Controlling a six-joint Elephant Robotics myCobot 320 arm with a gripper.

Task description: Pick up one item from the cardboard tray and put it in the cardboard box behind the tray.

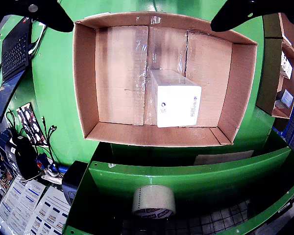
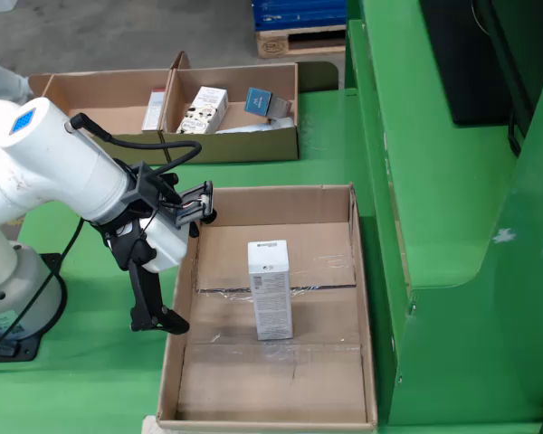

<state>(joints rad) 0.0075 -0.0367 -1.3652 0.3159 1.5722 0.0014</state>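
The still view shows the arm point(image 2: 45, 172) leaning in from the left with its tool point(image 2: 183, 262) hanging just outside the left wall of the large cardboard box point(image 2: 360, 298), one dark finger point(image 2: 149, 303) reaching down near the box's rim and another short finger point(image 2: 197, 203) up by the wrist. Nothing lies between the fingers, and in the riding view both fingertips show only as dark blurs at the top corners, far apart, so the tool is spread wide and carries nothing. A white carton point(image 2: 270, 289) stands on the taped floor of that box, roughly at its centre; in the riding view the same white carton point(image 1: 175, 98) sits a little toward four o'clock of the box's middle, its printed end face turned to the camera. It stands upright on a small end on the tape-covered cardboard. Toward twelve o'clock in the still view a shallower, divided cardboard tray point(image 2: 226, 146) stands on the green worktop point(image 2: 90, 380), holding a patterned small box point(image 2: 204, 108), a blue item point(image 2: 258, 101) and a narrow pack point(image 2: 154, 110) in its compartments. Judging by the empty, parted fingers and one carton standing alone in the big box, the tool seems to be between a release and a new reach, held off to the side to clear the wall. A roll of tape point(image 1: 154, 200) sits at six o'clock in the riding view.
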